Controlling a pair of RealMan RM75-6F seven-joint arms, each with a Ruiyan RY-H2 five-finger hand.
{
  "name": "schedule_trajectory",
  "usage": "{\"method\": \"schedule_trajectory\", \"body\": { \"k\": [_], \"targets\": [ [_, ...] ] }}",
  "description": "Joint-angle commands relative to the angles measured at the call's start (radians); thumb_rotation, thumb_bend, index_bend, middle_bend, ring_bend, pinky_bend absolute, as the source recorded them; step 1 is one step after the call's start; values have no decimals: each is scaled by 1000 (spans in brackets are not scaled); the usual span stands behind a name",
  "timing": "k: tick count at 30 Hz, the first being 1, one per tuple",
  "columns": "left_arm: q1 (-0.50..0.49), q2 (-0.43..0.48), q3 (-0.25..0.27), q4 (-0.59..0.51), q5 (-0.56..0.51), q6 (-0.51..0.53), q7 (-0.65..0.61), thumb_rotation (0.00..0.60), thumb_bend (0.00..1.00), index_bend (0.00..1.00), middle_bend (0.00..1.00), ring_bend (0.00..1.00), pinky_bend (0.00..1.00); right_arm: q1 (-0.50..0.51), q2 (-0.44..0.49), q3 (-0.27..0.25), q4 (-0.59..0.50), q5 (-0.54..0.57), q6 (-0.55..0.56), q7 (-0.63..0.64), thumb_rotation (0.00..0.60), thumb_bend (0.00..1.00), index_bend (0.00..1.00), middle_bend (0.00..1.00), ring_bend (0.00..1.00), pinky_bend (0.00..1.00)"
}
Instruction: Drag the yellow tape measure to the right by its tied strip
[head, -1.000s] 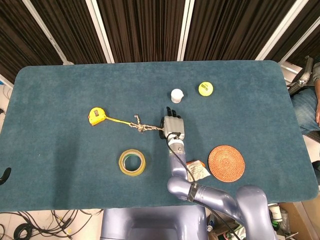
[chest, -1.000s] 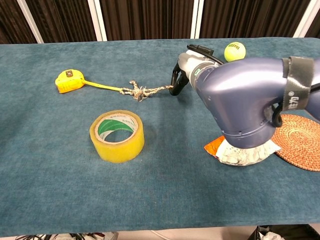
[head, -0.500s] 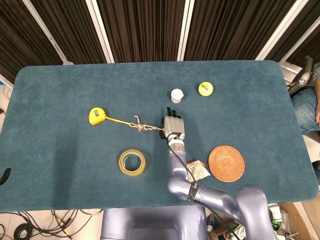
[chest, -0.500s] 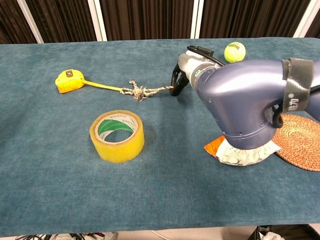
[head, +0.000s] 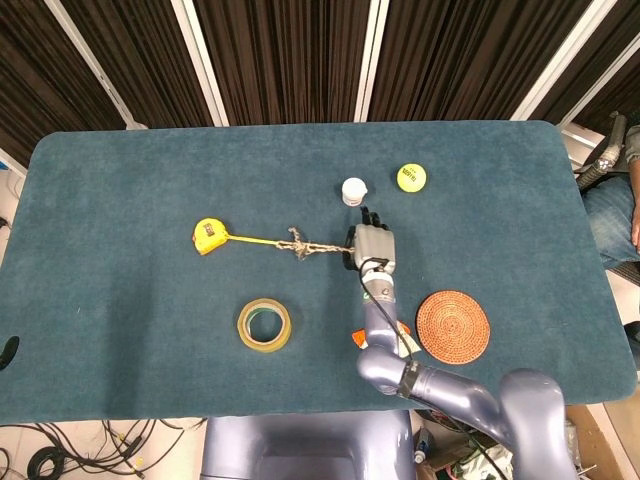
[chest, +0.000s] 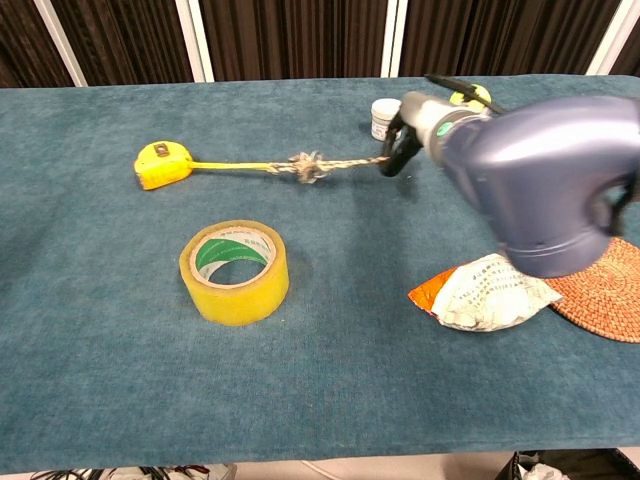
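The yellow tape measure (head: 209, 236) (chest: 163, 165) lies on the blue table, left of centre. Its yellow blade runs right to a knotted rope strip (head: 303, 246) (chest: 312, 166), pulled nearly straight. My right hand (head: 373, 247) (chest: 405, 140) grips the strip's right end, its fingers curled around it. In the chest view the right forearm fills the right side and partly hides the tennis ball. Only a fingertip of the left hand shows, at the left edge of the head view.
A roll of yellow tape (head: 264, 325) (chest: 235, 272) stands in front of the strip. A small white jar (head: 354, 190) (chest: 385, 118) and a tennis ball (head: 411, 177) lie just behind the hand. A crumpled packet (chest: 483, 291) and a woven coaster (head: 453, 326) lie near the table's front right.
My right hand has moved to the right with the strip. The tape measure and knot slid right with it, and the strip is now tauter.
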Motion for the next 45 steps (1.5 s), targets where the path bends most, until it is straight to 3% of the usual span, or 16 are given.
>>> {"method": "schedule_trajectory", "body": {
  "k": [1,22,33,45],
  "targets": [
    [1,-1,0,0,-3,0,2,600,306,73,0,0,0,-38,42,-15,-35,-2,4,13,600,416,634,0,45,177],
    [5,-9,-4,-2,-15,6,32,600,306,73,0,0,0,-242,411,-92,-141,-23,-24,47,600,416,636,0,45,177],
    [7,-13,-5,-8,-21,5,35,600,306,73,0,0,0,-314,552,-93,-55,9,-83,115,600,416,638,0,45,177],
    [7,-16,-6,-8,-21,5,47,600,306,73,0,0,0,-362,635,-87,31,45,-97,158,600,416,640,0,45,177]
  ]
}}
